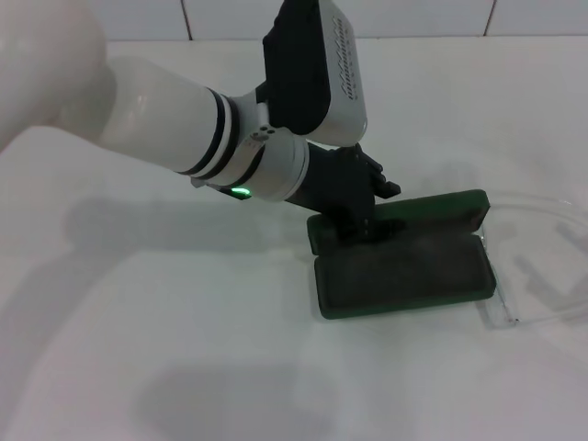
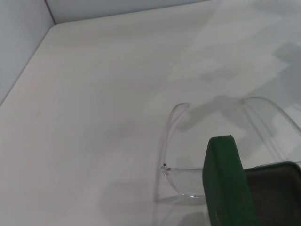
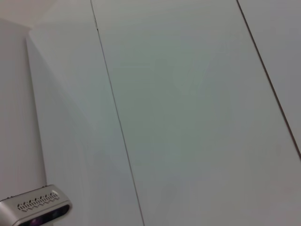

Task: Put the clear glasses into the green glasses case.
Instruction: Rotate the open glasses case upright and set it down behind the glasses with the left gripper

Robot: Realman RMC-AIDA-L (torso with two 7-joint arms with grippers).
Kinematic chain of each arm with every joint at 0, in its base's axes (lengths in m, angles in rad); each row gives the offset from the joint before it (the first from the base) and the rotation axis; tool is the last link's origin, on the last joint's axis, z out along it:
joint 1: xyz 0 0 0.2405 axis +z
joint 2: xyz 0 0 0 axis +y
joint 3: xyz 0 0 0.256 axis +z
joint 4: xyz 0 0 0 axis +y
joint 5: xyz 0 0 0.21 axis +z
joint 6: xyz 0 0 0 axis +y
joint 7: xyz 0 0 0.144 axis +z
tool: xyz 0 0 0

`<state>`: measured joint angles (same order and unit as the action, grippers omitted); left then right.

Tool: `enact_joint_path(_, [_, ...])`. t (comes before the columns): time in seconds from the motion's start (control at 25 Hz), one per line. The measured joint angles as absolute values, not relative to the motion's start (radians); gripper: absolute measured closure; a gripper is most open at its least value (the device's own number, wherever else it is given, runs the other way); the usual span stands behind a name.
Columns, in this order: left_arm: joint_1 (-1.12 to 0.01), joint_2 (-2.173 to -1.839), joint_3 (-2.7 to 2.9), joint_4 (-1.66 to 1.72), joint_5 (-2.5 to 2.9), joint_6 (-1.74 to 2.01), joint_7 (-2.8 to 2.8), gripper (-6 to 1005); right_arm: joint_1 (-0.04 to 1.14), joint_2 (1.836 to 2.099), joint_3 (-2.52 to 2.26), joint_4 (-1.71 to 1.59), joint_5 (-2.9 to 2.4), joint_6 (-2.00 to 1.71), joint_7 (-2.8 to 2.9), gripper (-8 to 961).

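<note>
The green glasses case [image 1: 404,276] is held open above the white table, its dark-lined base toward me and its lid [image 1: 436,213] tilted up behind it. My left gripper [image 1: 360,220] is at the left end of the lid, holding the case there. The clear glasses [image 1: 537,276] lie on the table just right of the case, their lens front running along the case's right end. In the left wrist view, the lid's green edge [image 2: 225,183] stands close in front of the clear glasses [image 2: 188,186]. My right gripper is out of view.
The white table [image 1: 184,349] ends at a tiled wall [image 1: 413,16] at the back. My left arm [image 1: 165,119] reaches across the middle from the upper left. The right wrist view shows only wall panels and a silver camera housing [image 3: 35,209].
</note>
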<state>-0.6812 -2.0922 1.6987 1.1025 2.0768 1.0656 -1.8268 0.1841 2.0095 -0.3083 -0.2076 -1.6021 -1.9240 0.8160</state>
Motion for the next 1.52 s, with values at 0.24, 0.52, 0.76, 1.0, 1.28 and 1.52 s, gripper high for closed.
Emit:
enact_joint_path(0.24, [-0.695, -2.094, 1.698, 1.068, 2.071, 1.035, -1.772, 617, 0.179, 2.010, -0.308, -0.183, -1.604, -1.925, 0.793, 177])
enact_joint_path(0.52, [-0.745, -2.092, 1.698, 0.999, 2.071, 1.022, -1.692, 618, 0.173, 2.009, -0.308, -0.169, -1.605, -1.924, 0.778, 177])
enact_joint_path(0.76, [-0.766, -2.093, 1.698, 0.983, 2.071, 1.026, -1.629, 618, 0.173, 2.008, -0.306, -0.169, -1.605, -1.919, 0.778, 177])
enact_joint_path(1.0, [-0.774, -2.096, 1.699, 0.981, 2.071, 1.014, -1.583, 618, 0.173, 2.008, -0.301, -0.169, -1.605, -1.911, 0.778, 177])
enact_joint_path(1.28, [-0.795, -2.098, 1.708, 0.938, 2.071, 0.951, -1.570, 619, 0.178, 2.008, -0.299, -0.169, -1.601, -1.892, 0.778, 178])
enact_joint_path(1.52, [-0.820, -2.100, 1.708, 0.871, 2.070, 0.899, -1.577, 618, 0.191, 2.008, -0.298, -0.169, -1.601, -1.867, 0.778, 178])
